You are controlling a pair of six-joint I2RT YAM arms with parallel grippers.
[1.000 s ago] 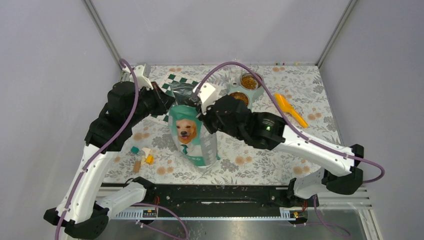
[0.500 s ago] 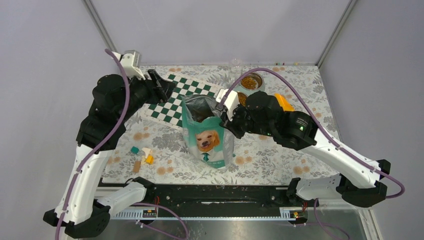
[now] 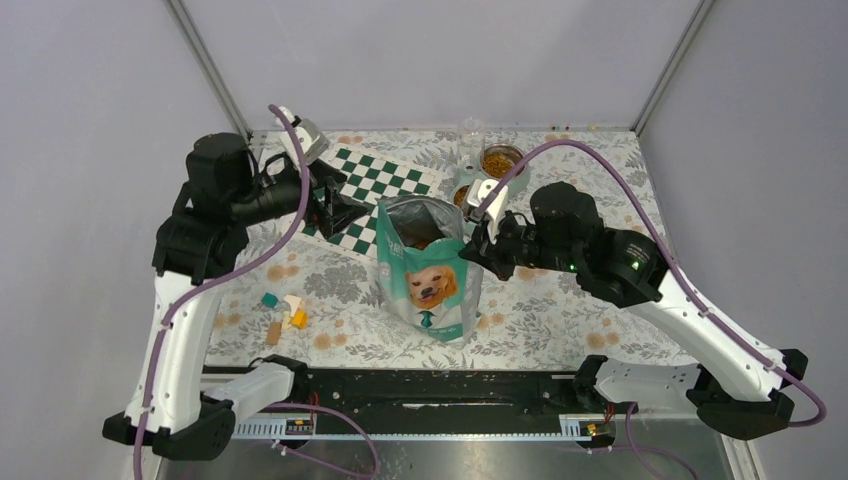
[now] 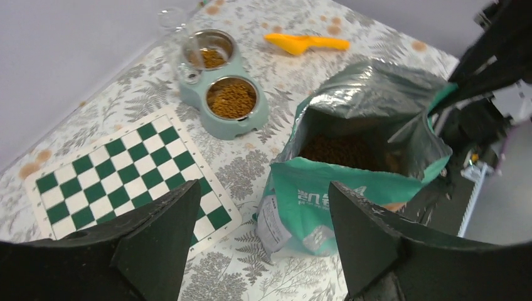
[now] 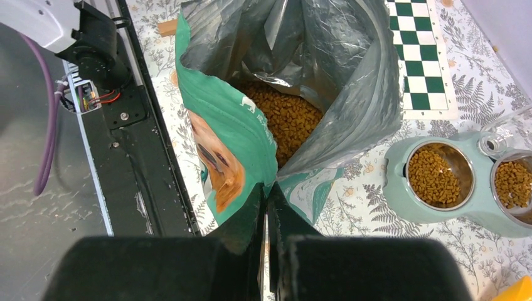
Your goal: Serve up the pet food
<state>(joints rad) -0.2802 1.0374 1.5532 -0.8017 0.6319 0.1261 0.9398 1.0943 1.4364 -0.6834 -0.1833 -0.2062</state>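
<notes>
right gripper (image 5: 266,191) is pinching the bag (image 3: 432,285) at its right rim, left gripper (image 4: 263,191) is hanging released left of the bag, pet food (image 5: 285,119) is sitting inside the bag, nearer the right jaws, plus in bowls (image 4: 241,130) behind it.

Left pincer (image 4: 263,188) gapes wide; right pincer (image 5: 266,197) is pinched closed.

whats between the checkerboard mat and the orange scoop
The teal twin-bowl feeder, both bowls holding kibble, sits between the checkerboard mat and the orange scoop. The left wrist view shows it plainly.
</notes>
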